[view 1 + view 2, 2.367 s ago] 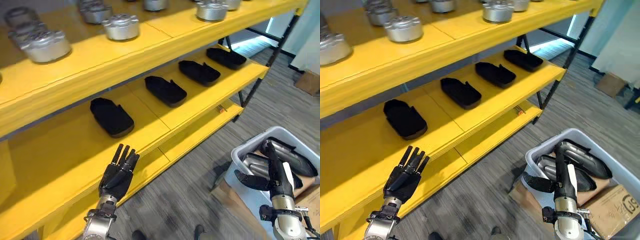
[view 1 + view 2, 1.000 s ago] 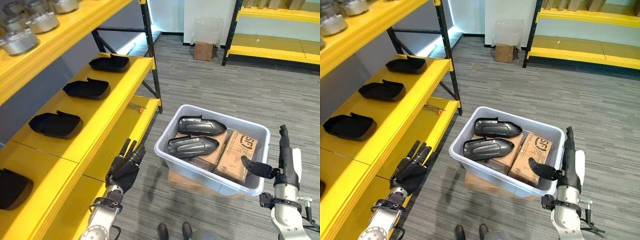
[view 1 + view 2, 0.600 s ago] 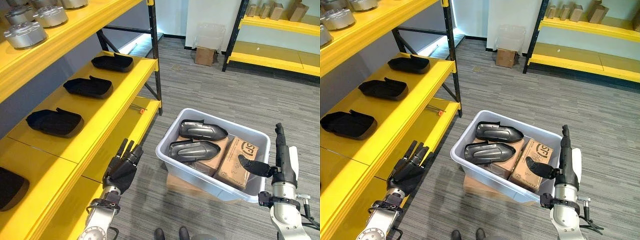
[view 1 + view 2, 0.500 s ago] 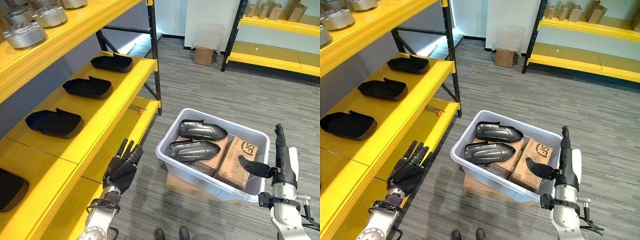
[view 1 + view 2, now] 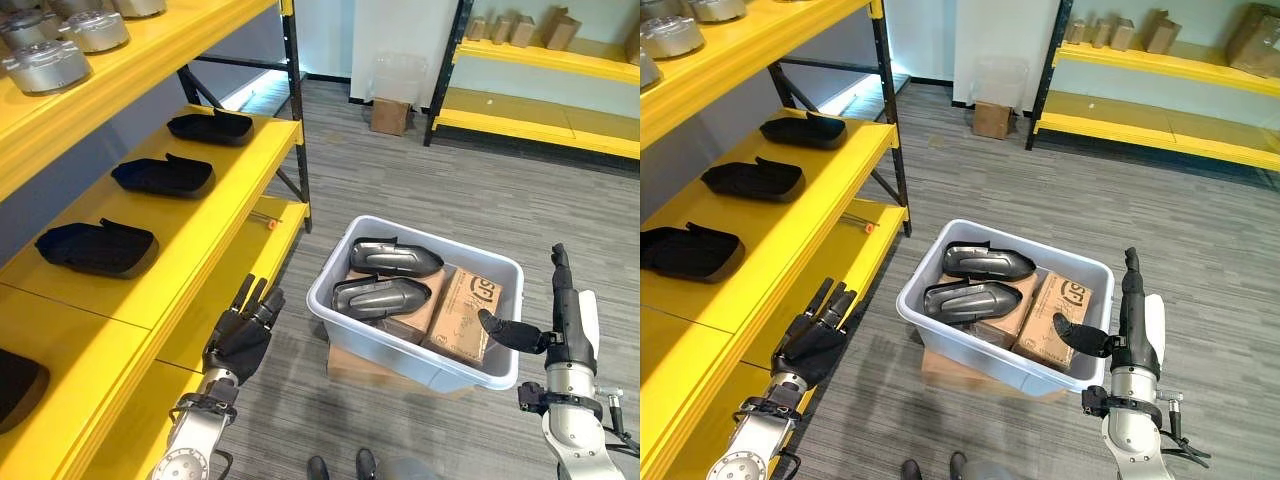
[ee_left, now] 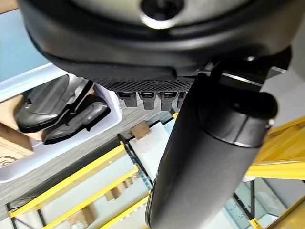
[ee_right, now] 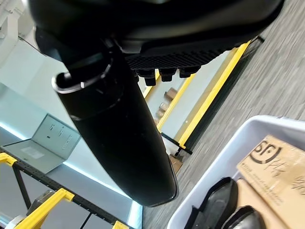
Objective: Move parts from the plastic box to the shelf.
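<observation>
Two dark parts (image 5: 385,278) lie in the plastic box (image 5: 415,365) on the floor, beside cardboard cartons (image 5: 470,315). The left hand (image 5: 240,335) hangs with straight fingers, empty, near the yellow shelf (image 5: 215,225) edge; the right hand (image 5: 560,325), fingers straight and empty, is just beside the box's right rim

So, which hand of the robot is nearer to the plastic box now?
The right. The right hand is raised, fingers straight, beside the plastic box's near right corner, thumb toward its rim. The left hand hovers open by the yellow shelf, across a strip of floor from the box.
</observation>
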Motion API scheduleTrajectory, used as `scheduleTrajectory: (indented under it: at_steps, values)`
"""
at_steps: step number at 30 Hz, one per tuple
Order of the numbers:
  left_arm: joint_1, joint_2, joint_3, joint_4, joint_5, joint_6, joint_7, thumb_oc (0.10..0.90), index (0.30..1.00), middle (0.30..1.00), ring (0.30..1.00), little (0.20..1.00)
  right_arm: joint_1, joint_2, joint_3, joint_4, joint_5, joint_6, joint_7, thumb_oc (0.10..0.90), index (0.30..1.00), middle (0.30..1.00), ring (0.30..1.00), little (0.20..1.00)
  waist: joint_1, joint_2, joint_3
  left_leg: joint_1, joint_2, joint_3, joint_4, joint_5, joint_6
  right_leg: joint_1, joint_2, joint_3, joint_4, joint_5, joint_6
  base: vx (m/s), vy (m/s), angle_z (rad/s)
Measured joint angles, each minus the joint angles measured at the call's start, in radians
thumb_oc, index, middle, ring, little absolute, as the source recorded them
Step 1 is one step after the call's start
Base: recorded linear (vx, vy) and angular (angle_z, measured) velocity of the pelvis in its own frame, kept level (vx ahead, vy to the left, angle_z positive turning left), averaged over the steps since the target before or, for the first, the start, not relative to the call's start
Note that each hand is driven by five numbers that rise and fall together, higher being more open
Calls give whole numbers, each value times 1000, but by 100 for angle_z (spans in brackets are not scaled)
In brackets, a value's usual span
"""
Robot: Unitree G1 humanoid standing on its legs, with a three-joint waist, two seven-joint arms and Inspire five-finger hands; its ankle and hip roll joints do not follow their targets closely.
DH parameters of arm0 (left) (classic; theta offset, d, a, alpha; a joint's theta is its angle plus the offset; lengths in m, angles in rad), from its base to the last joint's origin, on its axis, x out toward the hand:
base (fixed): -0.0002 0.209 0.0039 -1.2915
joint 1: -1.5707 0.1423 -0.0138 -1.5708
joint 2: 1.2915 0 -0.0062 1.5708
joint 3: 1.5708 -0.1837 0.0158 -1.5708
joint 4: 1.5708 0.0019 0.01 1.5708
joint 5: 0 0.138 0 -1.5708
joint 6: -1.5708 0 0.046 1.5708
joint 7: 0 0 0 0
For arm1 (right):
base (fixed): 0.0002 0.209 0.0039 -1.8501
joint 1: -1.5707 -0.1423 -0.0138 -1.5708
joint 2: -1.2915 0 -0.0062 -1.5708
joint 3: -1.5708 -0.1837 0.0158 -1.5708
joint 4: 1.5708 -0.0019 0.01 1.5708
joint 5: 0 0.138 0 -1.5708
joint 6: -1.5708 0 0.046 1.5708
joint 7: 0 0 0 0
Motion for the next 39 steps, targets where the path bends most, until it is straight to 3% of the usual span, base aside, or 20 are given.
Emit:
scheduleTrajectory:
  at_steps: [1, 2, 3, 7, 10, 13, 14, 16, 17, 20, 23, 26, 32, 39]
  values:
    - [7, 2, -1, 6, 0, 1, 0, 900, 1000, 1000, 1000, 1000, -2, 0, 2, 0, 0, 1, 7, 900, 1000, 1000, 1000, 1000, 0, 1, 12, 0, 5, 8, 12, -20, 8, -57, -39, -86, 111, 28, 52, 13, -24, -52]
    - [11, 3, -1, 9, 0, 3, 0, 900, 1000, 1000, 1000, 1000, 4, -2, 0, -2, 0, 1, 9, 900, 1000, 1000, 1000, 1000, -6, 0, 15, 6, 2, 20, 14, -26, 16, -85, -65, -114, 141, 19, 70, 33, -70, -27]
    - [11, 4, -2, 10, -1, 6, 2, 900, 1000, 1000, 1000, 1000, 12, -11, -8, -6, 0, 0, 10, 900, 1000, 1000, 1000, 1000, -9, -2, 19, 2, -7, 27, 14, -29, 19, -93, -115, -124, 67, 15, 69, 53, -114, -10]
    - [5, 10, 0, 16, -1, 6, 3, 900, 1000, 1000, 1000, 1000, 25, -14, -5, -5, 0, 1, 21, 900, 1000, 1000, 1000, 1000, -7, 7, 23, -24, -21, 23, 34, -29, 20, -79, -213, -44, -179, 71, 96, 51, -152, -2]
    - [17, 24, -4, 39, 0, 0, 3, 900, 1000, 1000, 1000, 1000, 27, -6, 0, -5, 0, 1, 32, 900, 1000, 1000, 1000, 1000, -1, 7, 25, -21, -21, 22, 39, -30, 22, -50, -278, -49, -326, 158, 126, 45, -139, -2]
    - [60, 31, -4, 51, 0, -13, 2, 900, 1000, 1000, 1000, 1000, 33, -2, 2, -5, 0, 1, 35, 900, 1000, 1000, 1000, 1000, 7, 0, 23, 21, -10, 18, 19, -33, 8, -6, -310, -56, -398, 218, 122, 48, -156, 3]
    - [72, 31, -3, 51, 0, -14, 2, 900, 1000, 1000, 1000, 1000, 33, -2, 2, -5, 0, 1, 36, 900, 1000, 1000, 1000, 1000, 8, -5, 25, 34, -9, 19, 16, -35, 6, 11, -307, -64, -407, 226, 120, 59, -198, 14]
    - [94, 41, -3, 51, 0, -14, 2, 900, 1000, 1000, 1000, 1000, 37, 8, 6, -3, 0, 1, 36, 900, 1000, 1000, 1000, 1000, 10, -48, 7, 61, -13, -8, -3, -42, -41, 119, -287, -71, -452, 229, 116, 65, -194, 32]
    - [92, 54, -4, 51, 0, -14, 0, 900, 1000, 1000, 1000, 1000, 39, 18, 7, -2, 0, 1, 35, 900, 1000, 1000, 1000, 1000, 16, -75, -3, 65, -21, -16, -5, -44, -57, 156, -286, -67, -467, 222, 68, 84, -215, 31]
    - [86, 32, -21, 49, 0, -8, -17, 900, 1000, 1000, 1000, 1000, 19, 17, 9, 37, 1, 15, 27, 900, 1000, 1000, 1000, 1000, 17, -24, -10, 70, 54, -38, -7, -30, -110, 178, -206, -78, -464, 207, 31, 76, -183, 27]
    - [69, 32, -18, 47, 0, -5, -18, 900, 1000, 1000, 1000, 1000, 15, 17, 9, 39, 1, 24, 26, 900, 1000, 1000, 1000, 1000, 21, -9, -12, 89, 99, -39, -9, -30, -138, 209, -161, -86, -478, 186, 8, 75, -170, 5]
    - [58, 29, -16, 44, 0, -3, -18, 900, 1000, 1000, 1000, 1000, 12, 16, 9, 38, 1, 27, 25, 900, 1000, 1000, 1000, 1000, 5, -3, -16, 109, 120, -55, -10, -37, -157, 265, -135, -100, -539, 184, 7, 96, -216, 10]
    - [60, 24, -16, 27, 0, 11, -19, 900, 1000, 1000, 1000, 1000, 10, -23, 9, 38, -20, 28, 27, 900, 1000, 1000, 1000, 1000, 1, 41, -41, 102, 137, -37, -14, -41, -166, 249, -117, -83, -539, 181, -5, 73, -152, -6]
    - [57, 25, -17, 16, 1, 18, -19, 900, 1000, 1000, 1000, 1000, 7, -35, 20, 38, -66, 27, 29, 900, 1000, 1000, 1000, 1000, 6, 48, -45, 97, 137, -25, -11, -41, -166, 235, -116, -70, -539, 184, -10, 46, -64, -6]
